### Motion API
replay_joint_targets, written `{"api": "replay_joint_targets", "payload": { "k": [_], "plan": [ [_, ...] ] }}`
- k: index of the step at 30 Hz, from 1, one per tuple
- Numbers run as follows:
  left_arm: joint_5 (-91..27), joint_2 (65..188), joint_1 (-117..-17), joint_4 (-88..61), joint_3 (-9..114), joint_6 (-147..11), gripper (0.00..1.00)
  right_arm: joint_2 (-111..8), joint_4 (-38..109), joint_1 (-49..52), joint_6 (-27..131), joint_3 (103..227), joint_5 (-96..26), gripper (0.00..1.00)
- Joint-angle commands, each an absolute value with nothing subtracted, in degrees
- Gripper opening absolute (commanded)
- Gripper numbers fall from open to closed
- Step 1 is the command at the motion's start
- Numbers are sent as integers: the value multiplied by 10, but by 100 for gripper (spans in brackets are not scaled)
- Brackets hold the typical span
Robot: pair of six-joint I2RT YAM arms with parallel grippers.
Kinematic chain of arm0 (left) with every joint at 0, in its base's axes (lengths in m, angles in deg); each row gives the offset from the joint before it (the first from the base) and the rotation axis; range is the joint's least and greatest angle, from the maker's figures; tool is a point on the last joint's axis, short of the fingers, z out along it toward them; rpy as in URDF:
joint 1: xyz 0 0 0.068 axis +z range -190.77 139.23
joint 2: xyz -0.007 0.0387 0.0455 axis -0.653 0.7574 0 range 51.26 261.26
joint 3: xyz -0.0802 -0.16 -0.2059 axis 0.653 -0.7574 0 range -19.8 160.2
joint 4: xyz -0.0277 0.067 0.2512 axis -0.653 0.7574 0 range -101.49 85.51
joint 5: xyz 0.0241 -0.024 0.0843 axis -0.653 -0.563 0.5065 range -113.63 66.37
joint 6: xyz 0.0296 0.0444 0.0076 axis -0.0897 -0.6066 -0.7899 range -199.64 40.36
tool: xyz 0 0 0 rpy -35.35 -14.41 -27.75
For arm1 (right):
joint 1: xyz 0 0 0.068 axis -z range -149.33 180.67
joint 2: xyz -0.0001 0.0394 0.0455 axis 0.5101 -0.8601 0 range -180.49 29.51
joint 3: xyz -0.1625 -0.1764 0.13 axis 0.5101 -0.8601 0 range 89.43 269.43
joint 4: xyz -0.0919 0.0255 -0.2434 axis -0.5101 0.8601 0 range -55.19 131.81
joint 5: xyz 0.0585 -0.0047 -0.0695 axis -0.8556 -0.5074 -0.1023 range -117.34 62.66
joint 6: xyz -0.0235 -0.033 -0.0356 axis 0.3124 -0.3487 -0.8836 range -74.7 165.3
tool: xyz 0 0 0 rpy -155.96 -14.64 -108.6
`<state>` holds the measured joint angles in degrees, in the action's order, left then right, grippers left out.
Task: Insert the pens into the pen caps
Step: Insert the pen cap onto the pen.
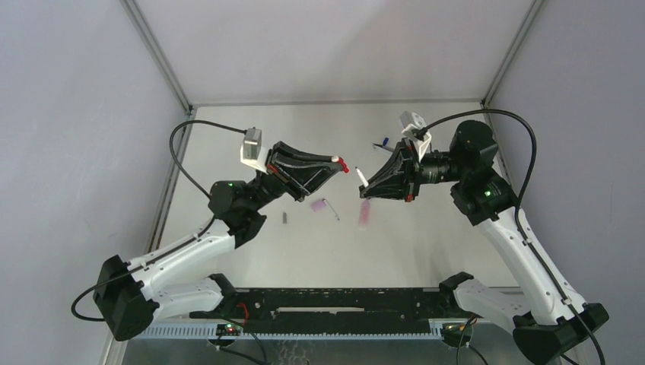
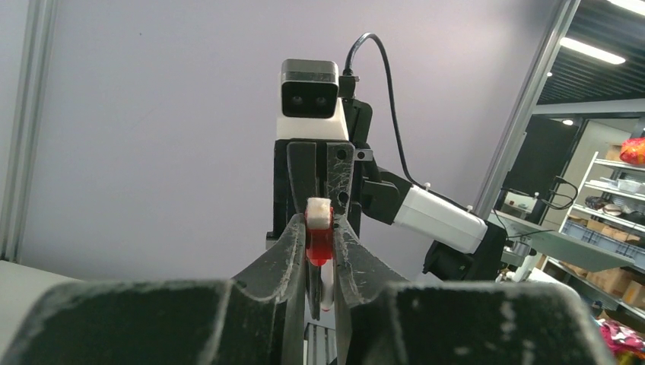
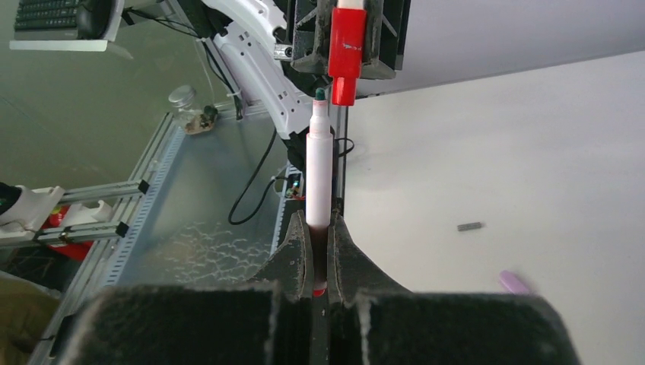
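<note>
- Pinching red cap (image 2: 319, 245) in narrowed left fingers (image 2: 291, 245), up in the air.
- Clamping white pen (image 3: 319, 175) in tight right fingers (image 3: 298, 255), tip just beside cap, not inside.
- Leaving pink marker (image 1: 366, 213) lying on tabletop (image 1: 426, 243).

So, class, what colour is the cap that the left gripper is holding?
The cap is red, best seen in the right wrist view.

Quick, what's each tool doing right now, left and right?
Left tool: closed, holding the red cap.
Right tool: closed, holding the white pen.
</note>
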<state>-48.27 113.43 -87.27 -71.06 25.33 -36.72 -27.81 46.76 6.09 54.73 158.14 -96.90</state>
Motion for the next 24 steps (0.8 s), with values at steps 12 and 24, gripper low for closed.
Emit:
{"api": "replay_joint_targets", "payload": {
  "k": [12, 24],
  "plan": [
    [-469, 1142, -879, -751, 279, -354, 0, -266, 446, 44, 570, 1561, -962, 0],
    [-465, 1143, -879, -749, 279, -346, 0, -271, 464, 28, 556, 1561, -948, 0]
  ]
}}
